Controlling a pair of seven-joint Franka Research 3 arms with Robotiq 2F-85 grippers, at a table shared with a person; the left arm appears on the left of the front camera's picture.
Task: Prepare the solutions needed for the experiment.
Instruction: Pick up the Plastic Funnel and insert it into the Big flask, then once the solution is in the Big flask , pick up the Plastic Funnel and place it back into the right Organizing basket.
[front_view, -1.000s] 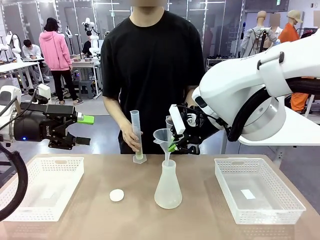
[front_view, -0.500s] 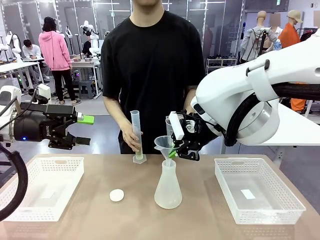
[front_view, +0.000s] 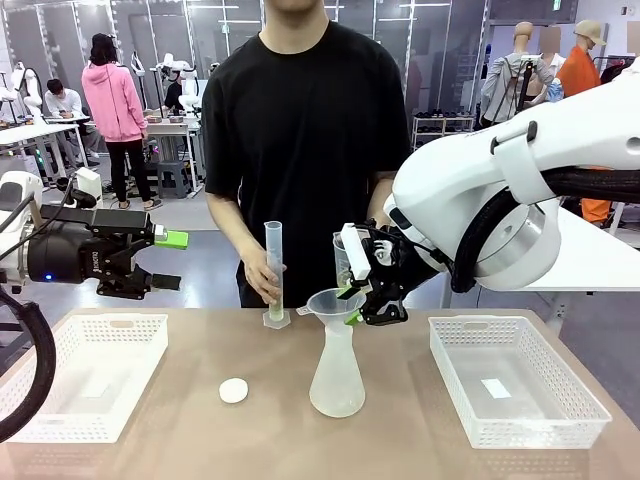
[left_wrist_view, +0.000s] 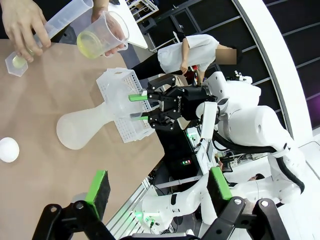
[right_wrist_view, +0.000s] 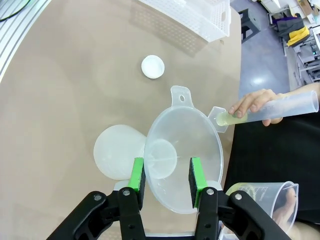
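Observation:
A frosted conical flask (front_view: 336, 385) (right_wrist_view: 117, 152) stands mid-table with a clear funnel (front_view: 335, 300) (right_wrist_view: 185, 135) seated in its neck. I cannot make out whether there is any liquid inside the flask. My right gripper (front_view: 350, 305) (right_wrist_view: 166, 180) is at the funnel's near rim, jaws apart, green pads on either side of the rim without pinching it. My left gripper (front_view: 168, 260) (left_wrist_view: 157, 192) hangs open above the left tray, holding nothing. The person steadies a measuring cylinder (front_view: 273, 262) (right_wrist_view: 280, 107) with yellow-green liquid at its bottom and holds a beaker (front_view: 342, 255) (left_wrist_view: 102, 35) of the same liquid.
A white basket tray (front_view: 110, 322) lies at the table's left and another (front_view: 480, 325) at its right. A small white round cap (front_view: 233, 390) (right_wrist_view: 152, 66) rests left of the flask. The person stands close at the far edge.
The funnel has come down and now sits in the flask's neck. My right gripper's jaws have spread apart from the funnel. The left arm has stayed put.

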